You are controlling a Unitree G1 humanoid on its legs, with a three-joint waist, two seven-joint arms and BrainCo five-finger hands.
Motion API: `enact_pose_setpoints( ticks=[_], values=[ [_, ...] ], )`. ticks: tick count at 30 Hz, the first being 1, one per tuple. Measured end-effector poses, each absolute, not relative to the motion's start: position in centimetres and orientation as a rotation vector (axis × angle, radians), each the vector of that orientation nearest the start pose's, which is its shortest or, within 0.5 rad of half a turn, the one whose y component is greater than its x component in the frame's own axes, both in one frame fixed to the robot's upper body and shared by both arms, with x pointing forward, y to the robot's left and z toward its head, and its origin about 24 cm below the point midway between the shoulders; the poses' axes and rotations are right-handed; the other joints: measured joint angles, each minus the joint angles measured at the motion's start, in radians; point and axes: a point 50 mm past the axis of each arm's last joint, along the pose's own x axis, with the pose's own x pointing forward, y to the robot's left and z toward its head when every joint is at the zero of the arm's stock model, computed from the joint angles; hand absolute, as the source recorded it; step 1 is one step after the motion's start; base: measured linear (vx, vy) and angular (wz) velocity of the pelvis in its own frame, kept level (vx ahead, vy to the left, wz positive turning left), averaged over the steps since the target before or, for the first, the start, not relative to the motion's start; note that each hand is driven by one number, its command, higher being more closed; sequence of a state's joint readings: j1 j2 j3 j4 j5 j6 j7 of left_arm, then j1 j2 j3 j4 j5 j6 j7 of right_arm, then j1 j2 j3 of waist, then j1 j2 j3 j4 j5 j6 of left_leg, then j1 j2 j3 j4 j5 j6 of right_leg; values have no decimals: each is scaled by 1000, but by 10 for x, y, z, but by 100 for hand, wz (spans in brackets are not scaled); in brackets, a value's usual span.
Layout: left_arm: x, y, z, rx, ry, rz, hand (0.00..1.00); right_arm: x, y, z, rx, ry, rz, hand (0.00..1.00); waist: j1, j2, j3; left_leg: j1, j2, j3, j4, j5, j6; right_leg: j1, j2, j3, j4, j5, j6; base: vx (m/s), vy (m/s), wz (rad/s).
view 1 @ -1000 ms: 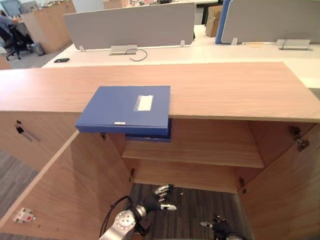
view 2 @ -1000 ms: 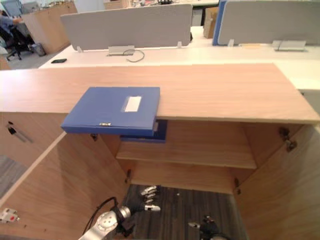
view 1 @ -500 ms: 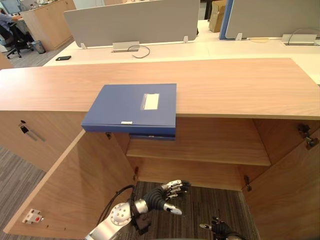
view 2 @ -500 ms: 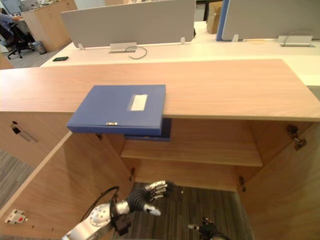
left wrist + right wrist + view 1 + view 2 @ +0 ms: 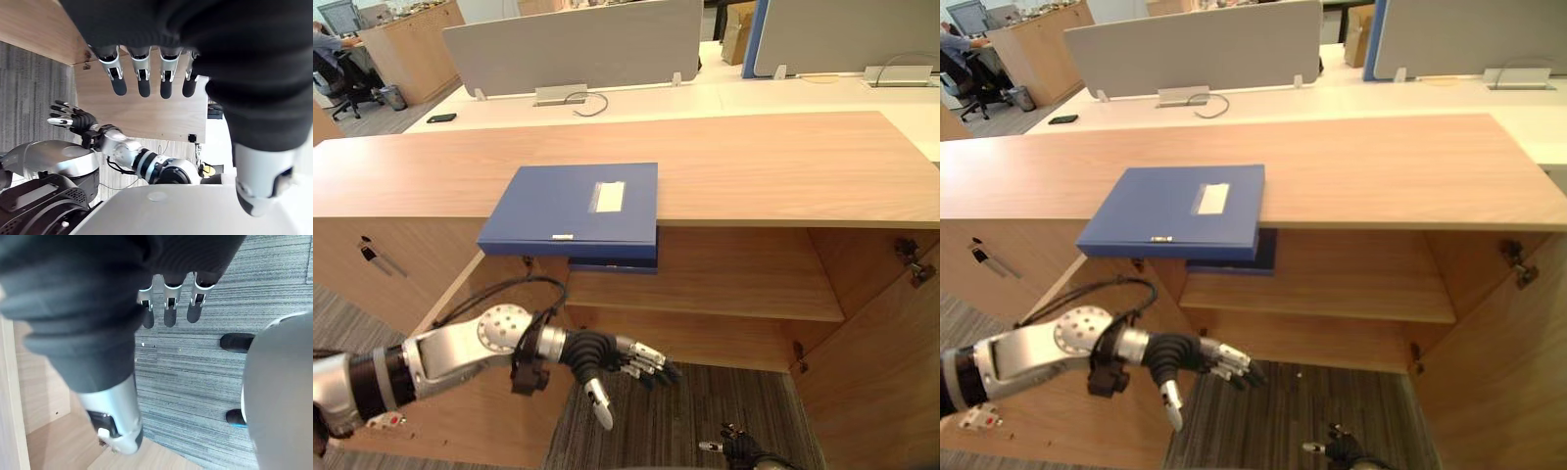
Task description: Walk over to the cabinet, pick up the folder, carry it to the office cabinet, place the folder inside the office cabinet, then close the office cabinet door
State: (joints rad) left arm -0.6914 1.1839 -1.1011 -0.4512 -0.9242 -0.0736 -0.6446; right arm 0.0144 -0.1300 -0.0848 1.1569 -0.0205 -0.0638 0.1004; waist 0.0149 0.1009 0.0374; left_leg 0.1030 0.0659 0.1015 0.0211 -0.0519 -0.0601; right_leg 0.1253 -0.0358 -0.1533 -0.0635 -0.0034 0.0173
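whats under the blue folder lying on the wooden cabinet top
The flat blue folder rests on the light wooden cabinet top, its front edge overhanging. Beneath that edge a darker blue strip shows; the folder covers the rest of it.

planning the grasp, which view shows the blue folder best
Left eye view: the blue folder lies whole on the cabinet top, near edge overhanging the open compartment. The right eye view shows it likewise; the wrist views face wood and carpet.

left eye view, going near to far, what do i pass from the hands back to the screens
right hand → left hand → folder → desk → screen
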Motion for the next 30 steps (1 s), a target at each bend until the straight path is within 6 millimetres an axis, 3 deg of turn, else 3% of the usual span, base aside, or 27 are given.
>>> enact_pose_setpoints(
  ticks=[5,8,10,13,20,24,30],
  values=[
    [194,109,196,220,-225,-1584,0,103,-205,-160,-28,1085,-44,0,6,0,-4,4,0,0,2,0,-1,5,0,-1,1,-2,-3,7,2,0],
    [188,126,222,180,-457,-1417,0,99,-207,-160,-24,1091,-53,0,20,-1,-9,8,0,-7,4,0,-1,11,1,-3,3,-3,-4,-40,12,5],
    [189,145,234,229,-652,-1153,0,94,-208,-162,-6,1104,-71,0,36,-7,-8,20,-1,-22,4,0,-1,29,2,-8,3,-6,-7,-64,14,13],
    [190,157,233,332,-826,-803,0,87,-208,-164,7,1126,-82,0,65,-15,-8,19,-7,-43,4,1,-2,31,1,-18,8,-7,-7,-66,20,14],
    [200,163,214,450,-956,-237,0,85,-208,-165,10,1137,-99,0,65,-36,-9,10,-6,-46,0,12,-2,10,2,-14,22,-7,-7,-41,17,-1],
    [207,160,204,640,-955,-110,0,85,-208,-165,0,1139,-112,0,54,-51,-9,6,-5,-34,0,14,-2,-4,3,-4,26,-6,-7,23,14,-8],
    [227,150,180,888,-909,-82,0,87,-205,-165,-35,1139,-93,0,52,-63,-2,16,-6,-19,-4,14,-1,-5,1,12,27,-6,-7,2,20,-7]
  ],
)
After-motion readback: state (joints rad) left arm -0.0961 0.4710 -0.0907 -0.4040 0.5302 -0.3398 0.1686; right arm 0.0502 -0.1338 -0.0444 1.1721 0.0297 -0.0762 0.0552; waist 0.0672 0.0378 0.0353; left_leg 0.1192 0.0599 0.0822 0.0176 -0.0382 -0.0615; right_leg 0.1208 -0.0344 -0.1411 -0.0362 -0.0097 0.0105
